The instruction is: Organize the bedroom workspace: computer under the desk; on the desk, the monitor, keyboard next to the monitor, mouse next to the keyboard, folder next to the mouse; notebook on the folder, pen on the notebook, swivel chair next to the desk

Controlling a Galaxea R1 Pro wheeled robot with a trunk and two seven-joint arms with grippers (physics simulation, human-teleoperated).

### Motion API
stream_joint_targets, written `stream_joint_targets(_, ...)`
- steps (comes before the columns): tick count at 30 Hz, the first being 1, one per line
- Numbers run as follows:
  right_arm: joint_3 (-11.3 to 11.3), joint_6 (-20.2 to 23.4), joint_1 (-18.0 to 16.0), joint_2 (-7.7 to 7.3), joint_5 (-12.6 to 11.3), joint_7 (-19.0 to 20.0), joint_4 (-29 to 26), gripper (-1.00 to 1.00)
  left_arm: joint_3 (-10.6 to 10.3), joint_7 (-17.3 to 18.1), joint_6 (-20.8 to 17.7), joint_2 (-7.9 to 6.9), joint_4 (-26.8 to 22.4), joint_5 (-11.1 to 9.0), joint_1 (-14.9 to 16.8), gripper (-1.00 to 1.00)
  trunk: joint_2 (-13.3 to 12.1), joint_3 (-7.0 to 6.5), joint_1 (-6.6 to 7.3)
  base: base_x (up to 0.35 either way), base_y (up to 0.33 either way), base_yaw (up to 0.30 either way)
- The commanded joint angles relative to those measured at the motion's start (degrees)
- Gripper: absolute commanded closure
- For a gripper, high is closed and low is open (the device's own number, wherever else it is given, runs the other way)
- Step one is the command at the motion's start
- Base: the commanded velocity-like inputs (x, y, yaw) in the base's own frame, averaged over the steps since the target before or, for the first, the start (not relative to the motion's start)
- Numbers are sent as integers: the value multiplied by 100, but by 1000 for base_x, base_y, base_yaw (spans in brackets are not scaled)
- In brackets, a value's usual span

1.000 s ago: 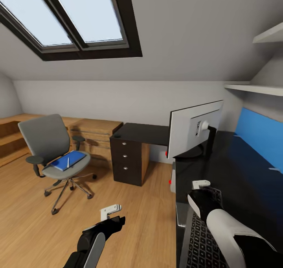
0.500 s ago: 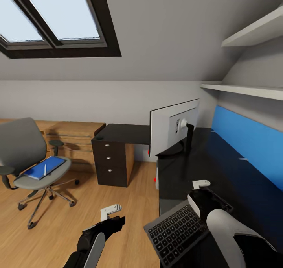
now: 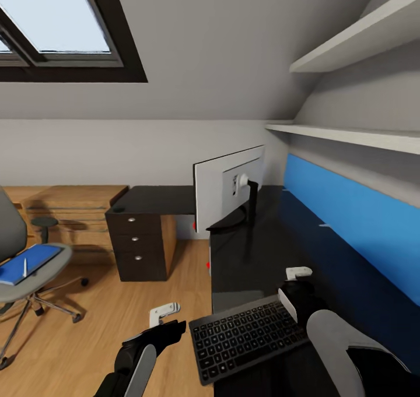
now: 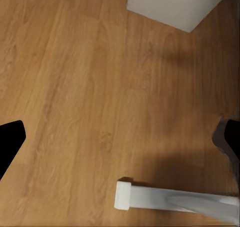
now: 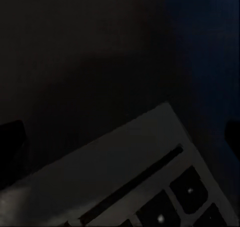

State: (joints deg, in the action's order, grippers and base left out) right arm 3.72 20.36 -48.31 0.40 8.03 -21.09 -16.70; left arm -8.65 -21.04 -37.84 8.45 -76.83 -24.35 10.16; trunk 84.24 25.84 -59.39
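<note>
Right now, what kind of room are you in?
Likely an attic home office or bedroom workspace: a sloped ceiling with a skylight, a black desk carrying a monitor and keyboard, and a swivel chair.

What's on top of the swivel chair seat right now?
On the swivel chair seat lies the blue folder, with a thin white pen on it. No notebook sits between them; the picture's edge cuts off the seat's far side.

Ceiling: sloped white, dark-framed skylight bright with daylight.
Wall: blue panel under two white shelves.
Floor: warm wood planks.
Corner: light-wood chest of drawers.
</note>
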Motion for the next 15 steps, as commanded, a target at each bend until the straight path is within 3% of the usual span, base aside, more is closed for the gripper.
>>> stream_joint_targets(1, 39, 39, -2, 5, 58, 6, -9, -100, -5, -52, -13, -1, -7, -61, 4, -100, 4, 7, 0, 0, 0, -293)
stream_joint_targets(15, 40, 44, -2, 13, 97, 7, -9, -100, 2, -47, -6, -8, -7, -52, 4, -100, 4, 7, 0, 0, 0, -269)
